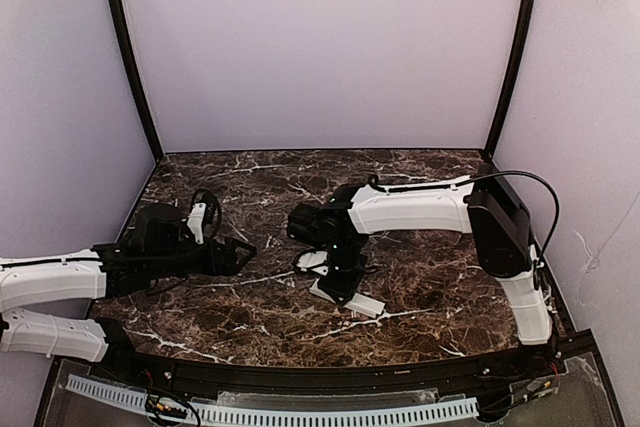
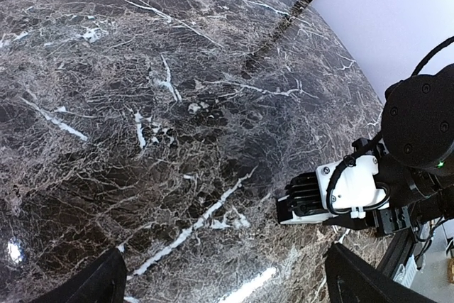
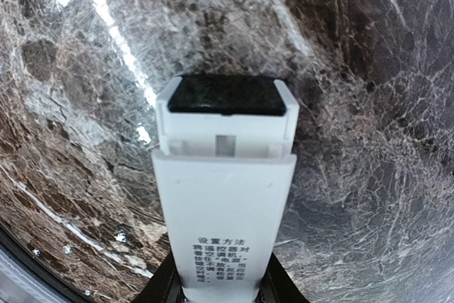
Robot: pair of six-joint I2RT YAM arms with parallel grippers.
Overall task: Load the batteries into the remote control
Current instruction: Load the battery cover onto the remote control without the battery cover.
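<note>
My right gripper (image 1: 335,272) is shut on the remote control (image 1: 352,297), a slim white bar that reaches toward the table's front from between its fingers. In the right wrist view the remote control (image 3: 223,196) fills the middle, printed side up. A dark patch (image 3: 225,96) shows at its far end, and a black finger (image 3: 157,287) presses each side near the bottom. My left gripper (image 1: 240,252) stands open to the left, apart from the remote. Its dark fingertips (image 2: 96,283) frame bare marble with nothing between them. The batteries are out of view.
The dark marble table (image 1: 420,277) is walled by plain panels with black corner posts (image 1: 130,57). The right arm's white wrist housing (image 2: 344,189) shows at the right of the left wrist view. A perforated white strip (image 1: 300,412) runs along the near edge.
</note>
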